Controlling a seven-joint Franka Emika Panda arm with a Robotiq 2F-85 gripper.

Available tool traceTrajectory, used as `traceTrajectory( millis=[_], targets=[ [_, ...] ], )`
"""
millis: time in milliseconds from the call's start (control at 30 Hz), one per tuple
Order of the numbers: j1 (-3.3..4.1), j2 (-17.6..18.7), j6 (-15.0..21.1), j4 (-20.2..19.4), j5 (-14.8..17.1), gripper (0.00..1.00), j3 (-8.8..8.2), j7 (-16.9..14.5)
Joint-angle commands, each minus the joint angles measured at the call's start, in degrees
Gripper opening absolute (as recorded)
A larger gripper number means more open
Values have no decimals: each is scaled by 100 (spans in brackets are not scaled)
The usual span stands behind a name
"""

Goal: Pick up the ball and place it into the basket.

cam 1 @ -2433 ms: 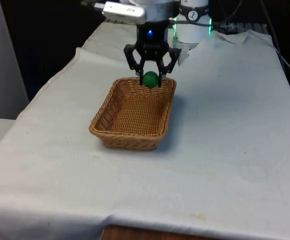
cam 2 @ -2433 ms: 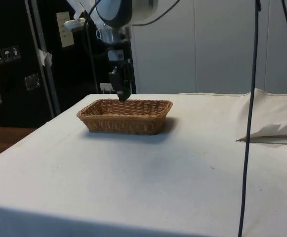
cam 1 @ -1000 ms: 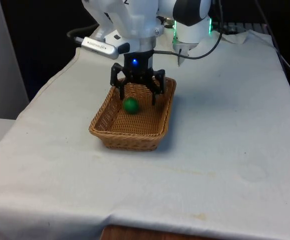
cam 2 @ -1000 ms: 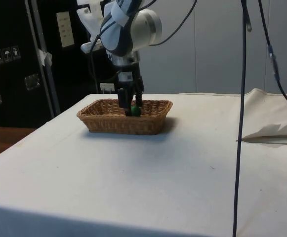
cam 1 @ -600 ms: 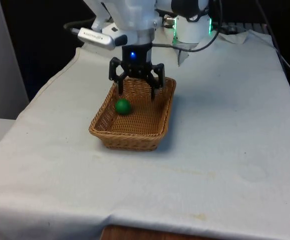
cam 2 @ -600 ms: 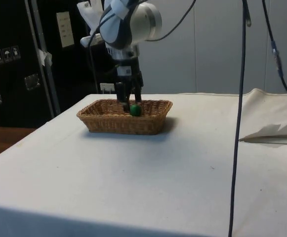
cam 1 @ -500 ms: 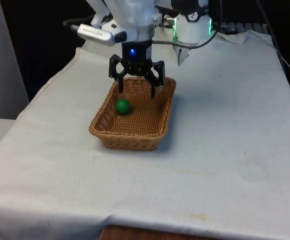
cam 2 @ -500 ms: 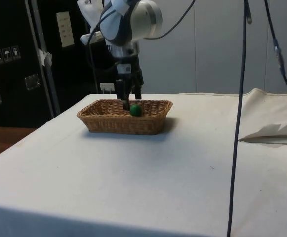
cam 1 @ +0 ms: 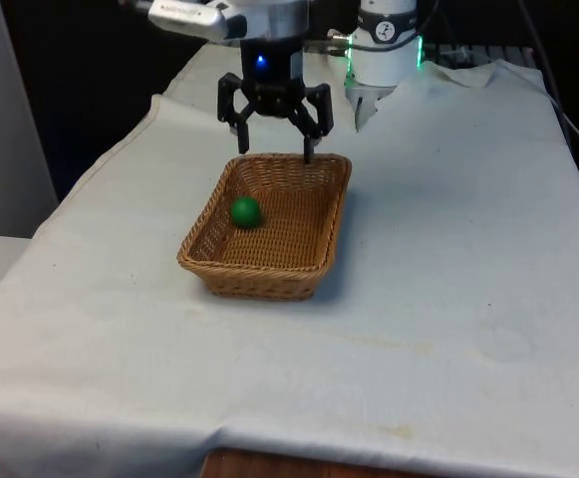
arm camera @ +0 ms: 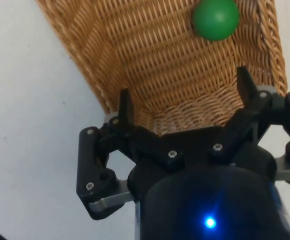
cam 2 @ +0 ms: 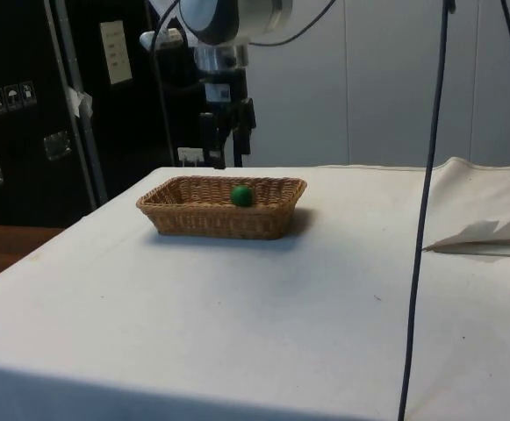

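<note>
Inside wicker basket (cam 1: 231,264), toward front view's left wall, green ball (cam 1: 245,211) lies free on woven floor. Gripper (cam 1: 273,133) hangs above basket's far rim, jaws spread wide, nothing between. Side view: basket wall hides lower part of ball (cam 2: 241,195); gripper (cam 2: 224,145) clear above rim. Wrist view: ball (arm camera: 215,18) partly cut off at picture edge; white tablecloth (arm camera: 30,115) beside basket (arm camera: 149,75).

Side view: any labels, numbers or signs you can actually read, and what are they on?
Pale notice on the dark cabinets: print too small to read.
Row of small white symbol stickers on the cabinet: pictograms, not legible.
Basket, ball, white cloth: no text.
</note>
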Motion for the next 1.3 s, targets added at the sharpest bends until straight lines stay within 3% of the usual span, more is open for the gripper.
traceTrajectory(
  millis=[0,33,200,233,267,433,467,500,633,700,733,767,833,967,1000,1033,1067,1267],
  targets=[
    [6,-115,-57,-34,-57,100,0,92],
    [69,-178,-80,-74,-138,100,-57,195],
    [126,-367,-195,-115,-241,100,11,430],
    [57,-350,-183,-97,-183,100,40,327],
    [132,-390,-212,-115,-258,100,29,464],
    [212,-498,-344,-115,-384,100,166,739],
    [149,-476,-309,-97,-309,100,201,647],
    [218,-510,-361,-115,-395,100,189,779],
    [264,-573,-430,-109,-458,100,332,963],
    [275,-590,-435,-109,-470,100,390,1026],
    [223,-573,-413,-97,-407,100,418,951],
    [275,-590,-441,-109,-470,100,413,1049],
    [304,-607,-453,-103,-481,100,493,1146],
    [327,-630,-458,-97,-487,100,613,1255],
    [269,-613,-418,-92,-418,100,653,1180],
    [332,-647,-464,-92,-504,100,642,1289],
    [344,-665,-476,-86,-527,100,670,1318],
    [344,-837,-602,-11,-762,100,808,1478]
  ],
)
